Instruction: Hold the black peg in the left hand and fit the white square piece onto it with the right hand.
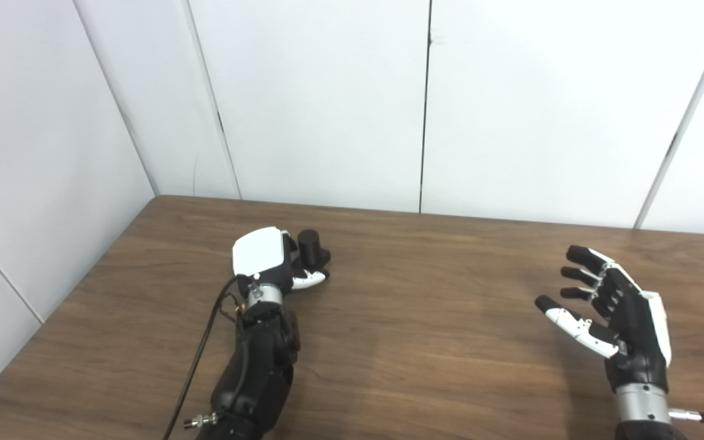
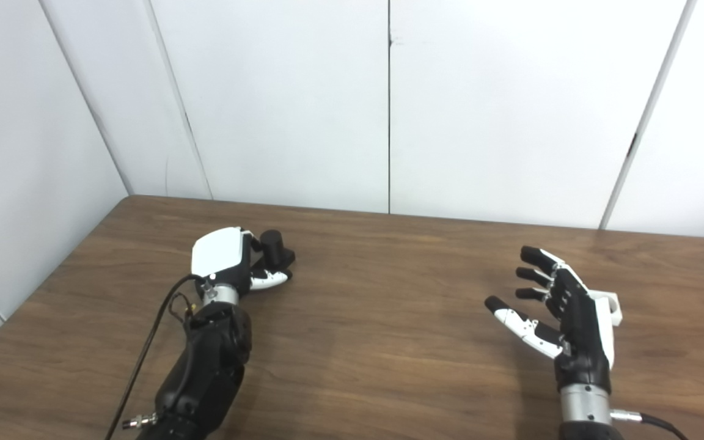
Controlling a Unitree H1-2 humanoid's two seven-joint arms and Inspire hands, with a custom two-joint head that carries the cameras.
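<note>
The black peg (image 1: 310,245) stands upright at the left of the wooden table (image 1: 425,318). My left hand (image 1: 269,260) is part open beside it, the thumb at its base. My right hand (image 2: 563,318) is open above the table at the right, fingers spread and palm facing left. The white square piece (image 2: 612,309) lies just behind the right hand's back, partly hidden in the right eye view. It is mostly hidden in the left eye view.
White wall panels (image 1: 327,91) stand behind the table's far edge and along its left side. A black cable (image 1: 196,360) runs along my left forearm. Bare wood lies between the two hands.
</note>
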